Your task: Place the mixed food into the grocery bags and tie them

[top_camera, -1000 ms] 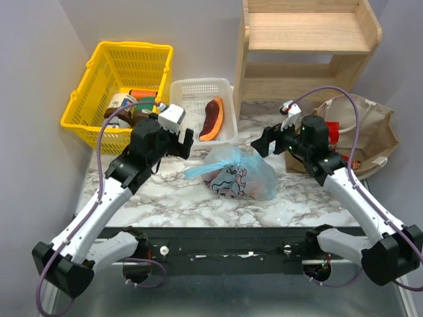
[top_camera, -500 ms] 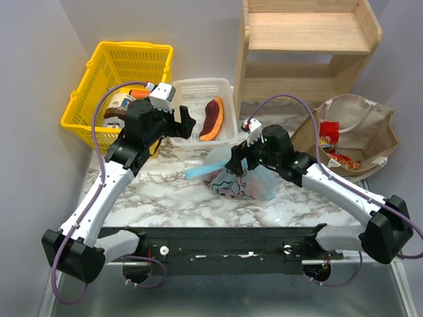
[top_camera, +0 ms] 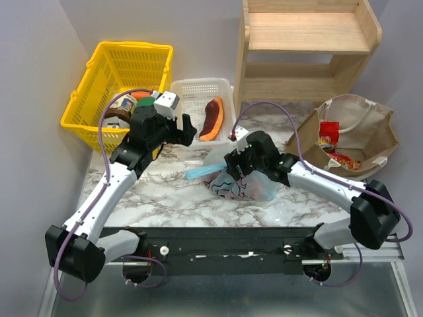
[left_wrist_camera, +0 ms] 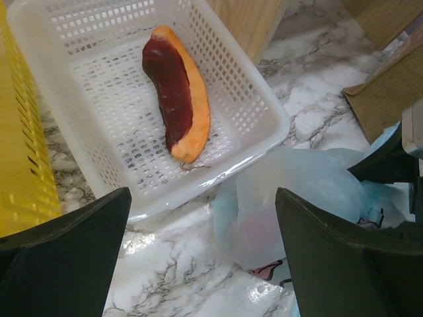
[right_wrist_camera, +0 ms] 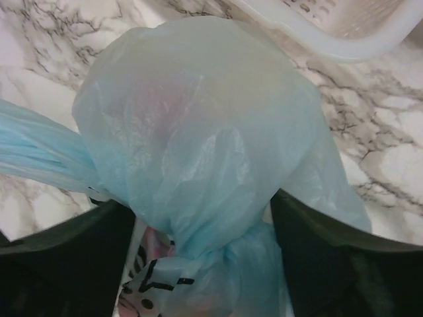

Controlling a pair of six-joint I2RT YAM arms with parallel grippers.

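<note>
The light-blue printed grocery bag [top_camera: 246, 179] lies knotted on the marble in the middle, and something pinkish shows faintly through the plastic. My right gripper [top_camera: 232, 165] is down over it. In the right wrist view its jaws [right_wrist_camera: 201, 244] stand wide, one on each side of the bag's [right_wrist_camera: 198, 119] twisted neck, not clamped. My left gripper [top_camera: 188, 129] hovers open over the marble between the white tray and the bag [left_wrist_camera: 291, 191], holding nothing [left_wrist_camera: 201, 218]. The tan-brown grocery bag [top_camera: 370, 135] stands open at the right with red snack packets [top_camera: 328, 135] inside.
Behind the blue bag, a white slotted tray [top_camera: 192, 92] holds a purple-and-orange wedge [top_camera: 213, 119]. A yellow mesh basket [top_camera: 115, 69] with jars sits at the back left. A wooden shelf [top_camera: 304, 46] stands at the back right.
My right arm has swung left from the tan bag and come down onto the blue bag. My left gripper has shifted only a little, staying by the tray.
</note>
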